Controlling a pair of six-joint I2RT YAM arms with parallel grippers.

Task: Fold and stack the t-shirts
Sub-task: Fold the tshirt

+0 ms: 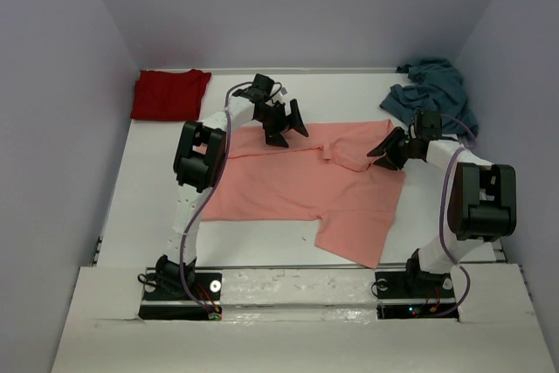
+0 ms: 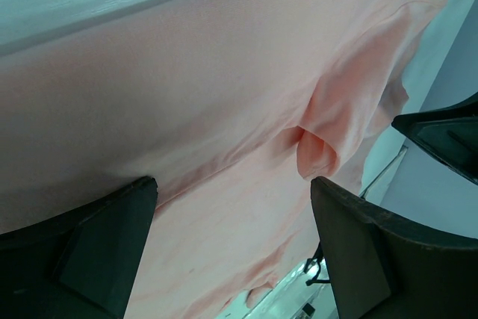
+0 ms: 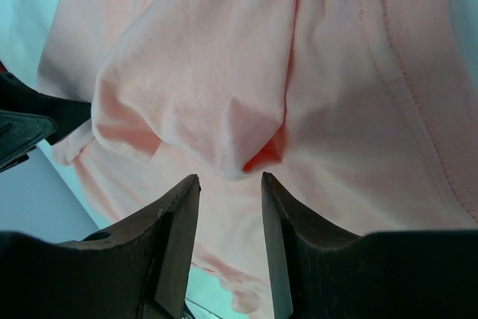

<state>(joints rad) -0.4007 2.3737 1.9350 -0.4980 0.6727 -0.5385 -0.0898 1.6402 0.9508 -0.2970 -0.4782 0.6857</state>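
Left pincer (image 1: pixel 288 131) wide apart, right pincer (image 1: pixel 382 156) parted and empty, both over salmon-pink t-shirt (image 1: pixel 288 185).

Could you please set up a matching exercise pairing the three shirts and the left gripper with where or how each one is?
1. salmon-pink shirt
2. dark red shirt
3. teal-blue shirt
4. left gripper

A. crumpled, far right corner
B. open, jaws wide apart
C. spread across the middle
D. lying flat, far left corner

Pairs: 1-C, 2-D, 3-A, 4-B.
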